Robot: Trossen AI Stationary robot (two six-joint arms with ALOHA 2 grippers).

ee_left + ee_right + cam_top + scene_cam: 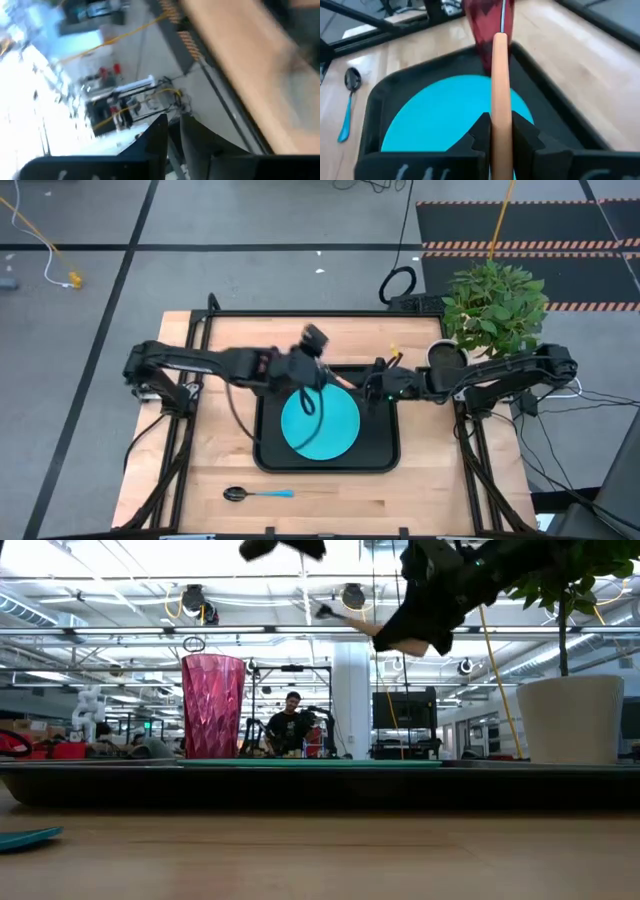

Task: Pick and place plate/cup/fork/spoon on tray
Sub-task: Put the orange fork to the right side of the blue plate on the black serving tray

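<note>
The right gripper point(501, 131) pinched the fork point(500, 95) above the tray point(375, 100), which held the plate point(445, 115) and cup point(485, 25). Next: lower and release. The left gripper point(173, 135) was nearly closed and empty; the spoon point(257, 494) lay on the table point(440, 490).

Cyan plate point(322, 425), black tray point(385, 455), red faceted cup point(212, 705), blue-handled spoon point(258, 494).

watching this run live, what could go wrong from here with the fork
The right tool grips the fork by its handle above the plate, so it may be dropped onto the plate and slide. The cup stands just past the tines and could be tipped.
</note>
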